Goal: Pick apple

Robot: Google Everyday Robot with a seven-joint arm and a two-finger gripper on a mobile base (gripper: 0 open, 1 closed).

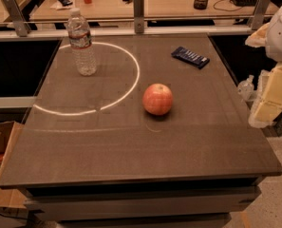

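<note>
You have the apple (157,99) on the tabletop (131,148), water bottle (82,42) at its 10 o'clock, gripper (267,102) at 3 o'clock beyond the edge, open and empty.

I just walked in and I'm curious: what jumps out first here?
The red-pink apple sits alone near the table's middle. A clear water bottle stands upright at back left, inside a bright ring. The robot's tool hangs at the right edge, apart from the apple.
</note>
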